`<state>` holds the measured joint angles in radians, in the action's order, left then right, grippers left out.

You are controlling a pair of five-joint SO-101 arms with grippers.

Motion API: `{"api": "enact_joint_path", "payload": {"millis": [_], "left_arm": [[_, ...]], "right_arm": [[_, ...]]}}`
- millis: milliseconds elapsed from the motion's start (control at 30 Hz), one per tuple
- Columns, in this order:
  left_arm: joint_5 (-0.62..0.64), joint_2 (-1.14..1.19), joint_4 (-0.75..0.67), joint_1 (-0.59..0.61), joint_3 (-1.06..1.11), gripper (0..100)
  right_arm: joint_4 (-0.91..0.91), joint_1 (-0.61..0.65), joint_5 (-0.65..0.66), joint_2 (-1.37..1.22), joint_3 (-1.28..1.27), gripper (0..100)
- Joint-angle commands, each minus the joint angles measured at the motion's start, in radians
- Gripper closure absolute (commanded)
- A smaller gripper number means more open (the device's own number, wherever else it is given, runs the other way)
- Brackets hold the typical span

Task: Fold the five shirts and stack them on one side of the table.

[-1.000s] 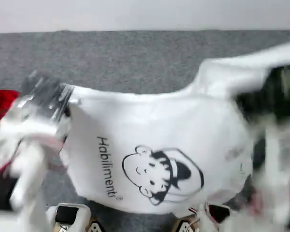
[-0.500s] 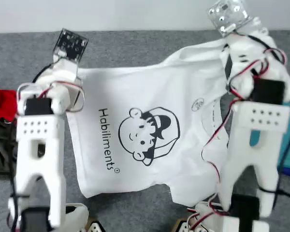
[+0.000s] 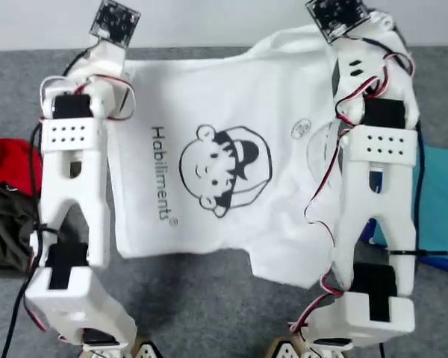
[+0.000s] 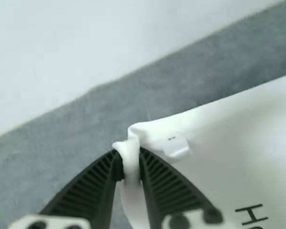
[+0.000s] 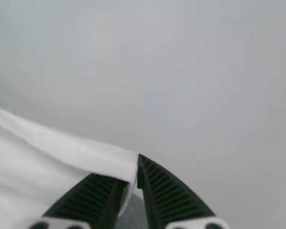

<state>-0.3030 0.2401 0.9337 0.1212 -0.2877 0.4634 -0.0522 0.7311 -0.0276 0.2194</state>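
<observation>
white shirt held flat by both hands

the white shirt (image 3: 209,104) lies print-side up on the grey tabletop (image 3: 209,313), spread between your two arms. your left hand (image 4: 128,160) pinches one far corner of the shirt, with a small fold of cloth squeezed between its jaws. your right hand (image 5: 132,174) pinches the shirt's other far corner, by a thin edge of fabric only. that corner looks raised and seems to reach past the tabletop's far edge. a red shirt (image 3: 7,160) and a dark shirt (image 3: 4,231) lie bunched beside the white shirt on your left-arm side. a teal shirt (image 3: 440,201) lies beside it on your right-arm side.

risks, as i judge them: the right hand's thin grip could slip if you pull, dropping that corner crooked. an uneven pull would skew the shirt. the part of the shirt under your right arm looks rumpled, and folding over it would trap creases.
</observation>
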Motion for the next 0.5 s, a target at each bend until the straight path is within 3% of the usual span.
{"api": "enact_joint_path", "payload": {"millis": [0, 233, 367, 467], "left_arm": [[-0.006, 0.017, 0.052, -0.017, -0.12, 99], [-0.009, 0.028, 0.356, -0.075, -0.173, 99], [-0.163, 0.04, 0.66, -0.097, -0.213, 99], [-0.186, 0.038, 0.796, -0.107, -0.199, 99]], "right_arm": [[-0.05, 0.016, 0.048, 0.01, 0.015, 98.8], [0.147, 0.016, 0.049, 0.031, 0.018, 98.8], [0.424, 0.022, 0.112, 0.084, 0.012, 98.8], [0.625, 0.024, 0.121, 0.108, 0.012, 98.8]]}}
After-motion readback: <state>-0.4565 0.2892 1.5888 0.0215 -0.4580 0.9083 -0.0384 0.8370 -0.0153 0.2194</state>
